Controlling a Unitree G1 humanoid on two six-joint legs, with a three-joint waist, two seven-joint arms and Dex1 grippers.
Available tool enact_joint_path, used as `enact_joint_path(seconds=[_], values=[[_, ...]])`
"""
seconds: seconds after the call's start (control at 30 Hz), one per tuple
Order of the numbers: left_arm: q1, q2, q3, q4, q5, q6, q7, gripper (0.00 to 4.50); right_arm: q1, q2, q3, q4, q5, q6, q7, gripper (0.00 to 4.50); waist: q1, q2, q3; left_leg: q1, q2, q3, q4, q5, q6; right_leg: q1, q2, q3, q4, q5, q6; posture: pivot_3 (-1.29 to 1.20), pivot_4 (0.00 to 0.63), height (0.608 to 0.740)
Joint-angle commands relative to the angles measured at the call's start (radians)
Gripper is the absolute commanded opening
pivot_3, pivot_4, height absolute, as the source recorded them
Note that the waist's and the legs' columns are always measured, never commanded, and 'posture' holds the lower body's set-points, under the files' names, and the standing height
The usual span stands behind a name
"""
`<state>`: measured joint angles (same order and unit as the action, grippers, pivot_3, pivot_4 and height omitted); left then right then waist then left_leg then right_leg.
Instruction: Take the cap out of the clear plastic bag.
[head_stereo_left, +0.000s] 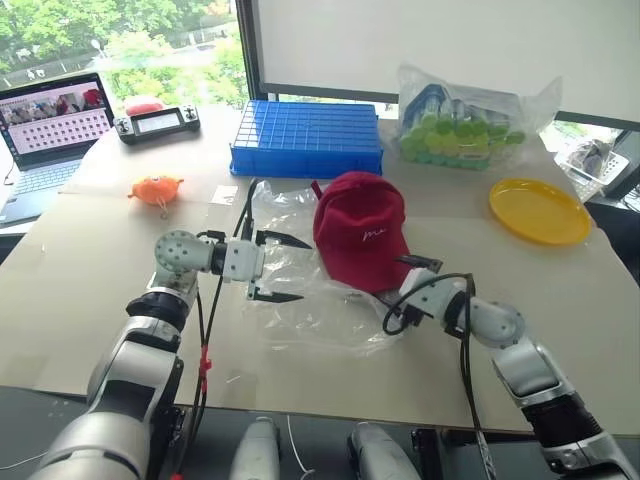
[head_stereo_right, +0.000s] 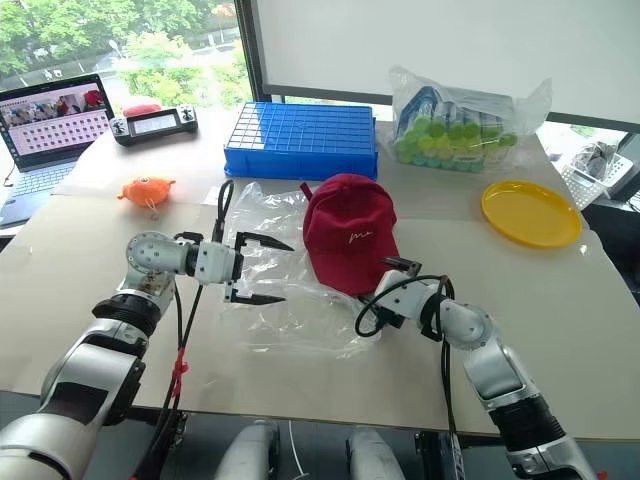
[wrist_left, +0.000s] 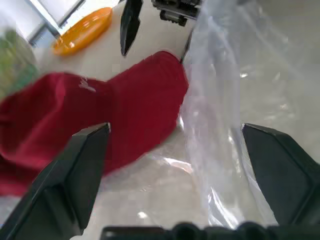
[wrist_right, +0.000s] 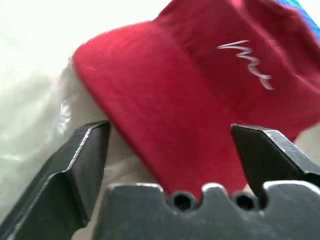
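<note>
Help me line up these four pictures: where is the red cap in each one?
Left eye: cap at centre, before the blue tray.
Right eye: centre, same tray behind.
Left wrist: across the left half.
Right wrist: large, upper right.
Shared landmark: its white script embroidery.

The cap (head_stereo_left: 358, 232) lies over the right part of the clear plastic bag (head_stereo_left: 300, 290), hiding the film beneath it, and the white script on its front is too small to read. At the far left of the worktop (head_stereo_left: 90, 270), the laptop (head_stereo_left: 50, 130) is cut by the picture's edge and its screen images are too small to make out. In the puffed bag (head_stereo_left: 465, 125) at the far right, the green and blue items blur together behind crinkled film.
</note>
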<state>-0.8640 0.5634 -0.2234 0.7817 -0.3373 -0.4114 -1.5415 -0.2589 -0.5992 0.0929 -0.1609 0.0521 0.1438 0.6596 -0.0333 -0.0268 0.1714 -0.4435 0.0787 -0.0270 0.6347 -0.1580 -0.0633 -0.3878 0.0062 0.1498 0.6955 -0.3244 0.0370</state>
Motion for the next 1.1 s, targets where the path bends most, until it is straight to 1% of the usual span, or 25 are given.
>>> enact_joint_path(seconds=[0.03,0.07,0.13,0.17,0.23,0.3,0.37,0.43,0.5,0.53,0.57,0.67,0.77,0.87,1.1], values=[[-0.034,0.085,0.056,-0.226,-0.195,0.685,-0.015,4.5,-0.026,-0.017,-0.195,-0.113,0.295,0.203,0.074,4.46,-0.006,0.0,0.0,0.0,0.0,0.0,0.0,0.0,0.0,0.0,0.0,-0.001,0.0,0.0,0.0,0.0,0.15,0.713],[-0.036,0.098,0.082,-0.263,-0.246,0.811,-0.001,4.5,-0.028,-0.022,-0.237,-0.128,0.362,0.253,0.086,4.46,-0.009,0.0,0.0,-0.001,0.0,-0.001,0.0,0.0,0.0,0.0,0.0,-0.001,0.0,0.0,0.0,0.0,0.15,0.713],[-0.045,0.11,0.167,-0.301,-0.355,1.048,0.075,4.5,-0.042,-0.014,-0.344,-0.12,0.511,0.341,0.084,4.46,-0.012,0.0,0.0,-0.001,0.0,-0.002,0.0,0.0,0.0,0.0,0.0,-0.002,0.0,-0.002,0.003,0.0,0.15,0.713],[-0.036,0.111,0.212,-0.321,-0.4,1.117,0.105,4.5,-0.052,-0.004,-0.392,-0.111,0.569,0.374,0.066,4.46,-0.013,0.0,0.0,-0.001,0.0,-0.003,0.0,0.0,0.0,0.0,0.0,-0.003,0.0,-0.003,0.005,0.0,0.15,0.713],[-0.009,0.087,0.315,-0.345,-0.457,1.205,0.241,4.5,-0.066,0.025,-0.466,-0.089,0.638,0.405,0.01,4.46,-0.014,0.0,0.0,0.0,0.0,-0.003,0.0,0.0,0.0,0.0,0.0,-0.003,0.001,-0.004,0.006,0.0,0.15,0.713],[0.029,0.046,0.419,-0.376,-0.481,1.218,0.405,4.5,-0.076,0.06,-0.51,-0.072,0.64,0.403,-0.076,4.46,-0.015,0.001,0.0,0.001,0.001,-0.003,0.0,0.0,0.0,0.001,0.0,-0.004,0.002,-0.004,0.006,0.0,0.15,0.713],[0.071,-0.003,0.498,-0.397,-0.433,1.148,0.605,4.5,-0.084,0.098,-0.536,-0.054,0.609,0.395,-0.18,4.46,-0.015,0.001,0.0,0.002,0.001,-0.003,0.0,0.0,0.0,0.001,0.0,-0.003,0.003,-0.004,0.006,0.0,0.15,0.713],[0.112,-0.041,0.539,-0.434,-0.376,1.087,0.755,4.5,-0.074,0.111,-0.532,-0.049,0.557,0.377,-0.241,4.46,-0.014,0.001,0.0,0.002,0.001,-0.003,0.0,0.0,0.0,0.001,0.0,-0.003,0.003,-0.004,0.006,0.0,0.15,0.713],[0.162,-0.085,0.573,-0.449,-0.266,0.951,0.963,4.5,-0.042,0.143,-0.506,-0.053,0.475,0.325,-0.316,4.46,-0.011,0.001,0.0,0.002,0.0,-0.003,0.0,0.0,0.0,0.0,0.0,-0.002,0.004,-0.003,0.004,0.0,0.15,0.713],[0.181,-0.102,0.584,-0.449,-0.222,0.892,1.037,4.5,-0.032,0.162,-0.501,-0.053,0.453,0.308,-0.346,4.46,-0.009,0.0,0.0,0.002,0.0,-0.003,0.0,0.0,0.0,0.0,0.0,-0.002,0.003,-0.001,0.001,0.0,0.15,0.713],[0.207,-0.109,0.572,-0.441,-0.145,0.814,1.112,4.5,-0.014,0.174,-0.486,-0.051,0.412,0.282,-0.373,4.46,-0.009,0.0,0.0,0.002,0.001,-0.003,0.0,0.0,0.0,0.0,0.0,-0.002,0.003,0.0,-0.001,0.0,0.15,0.713],[0.249,-0.128,0.568,-0.401,-0.029,0.69,1.253,4.5,0.033,0.202,-0.451,-0.037,0.315,0.218,-0.424,4.46,-0.007,0.0,0.0,0.001,0.0,-0.002,-0.001,0.0,0.0,-0.001,0.0,-0.001,0.003,0.0,-0.001,0.0,0.15,0.713],[0.277,-0.133,0.572,-0.363,0.05,0.586,1.351,4.5,0.065,0.234,-0.449,-0.025,0.274,0.174,-0.46,4.46,-0.006,0.0,0.0,0.002,0.0,-0.001,-0.001,0.001,0.0,-0.001,0.0,0.0,0.003,0.0,-0.001,0.0,0.15,0.713],[0.28,-0.141,0.585,-0.332,0.073,0.53,1.401,4.5,0.08,0.259,-0.451,-0.004,0.263,0.145,-0.474,4.46,-0.006,0.0,0.0,0.002,0.0,-0.001,-0.001,0.001,-0.001,-0.001,0.0,0.0,0.003,0.0,-0.001,0.0,0.15,0.713],[0.27,-0.148,0.561,-0.279,0.101,0.475,1.399,4.5,0.086,0.258,-0.447,0.026,0.248,0.126,-0.46,4.46,-0.007,0.0,0.0,0.002,0.0,-0.001,-0.002,0.001,-0.001,-0.001,0.0,-0.001,0.002,0.0,-0.001,0.0,0.15,0.713]])
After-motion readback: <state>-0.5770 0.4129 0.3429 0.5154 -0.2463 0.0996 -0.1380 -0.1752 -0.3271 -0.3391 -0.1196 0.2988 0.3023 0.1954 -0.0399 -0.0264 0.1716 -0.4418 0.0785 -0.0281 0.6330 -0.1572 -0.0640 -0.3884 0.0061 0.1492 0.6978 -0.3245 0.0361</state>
